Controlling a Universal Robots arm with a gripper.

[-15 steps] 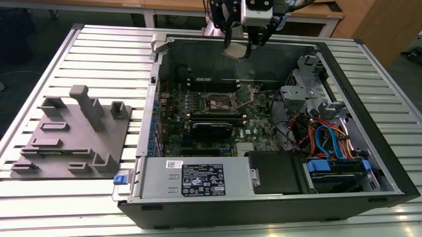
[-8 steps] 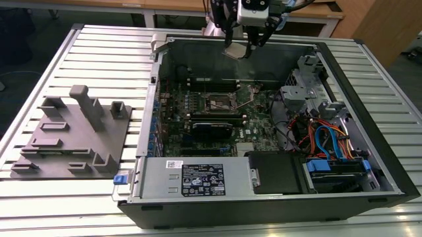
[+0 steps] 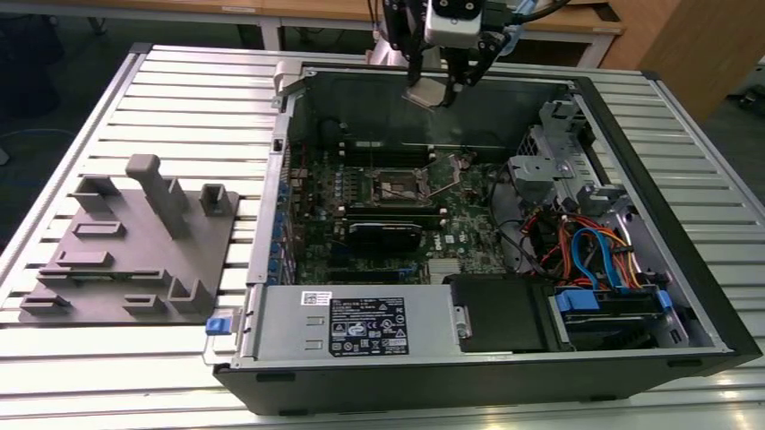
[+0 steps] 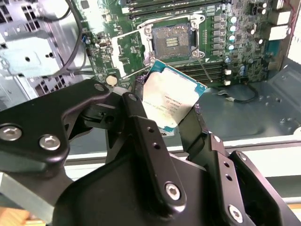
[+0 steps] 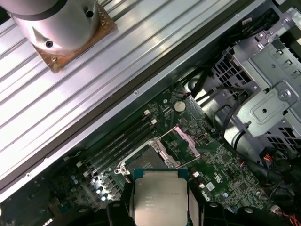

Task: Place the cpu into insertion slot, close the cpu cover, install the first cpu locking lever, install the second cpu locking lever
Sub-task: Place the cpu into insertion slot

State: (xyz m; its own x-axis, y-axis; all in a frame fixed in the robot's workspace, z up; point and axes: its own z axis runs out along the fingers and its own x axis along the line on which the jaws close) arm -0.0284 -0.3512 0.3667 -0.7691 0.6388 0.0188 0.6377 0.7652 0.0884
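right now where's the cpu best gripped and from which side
By two opposite thin edges, from the silver-top side, as the gripper holds the cpu now: it is a flat square, so edges give purchase and the underside is left free.

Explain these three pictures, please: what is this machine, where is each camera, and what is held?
This is one robot arm working over an open black computer case lying on a ribbed metal table. The exterior view looks from off the arm; both wrist views ride on it. Its end effector holds the small square silvery-grey chip, the cpu, above the green circuit board. The square insertion slot there is empty. A grey moulded holder sits at the exterior view's left.
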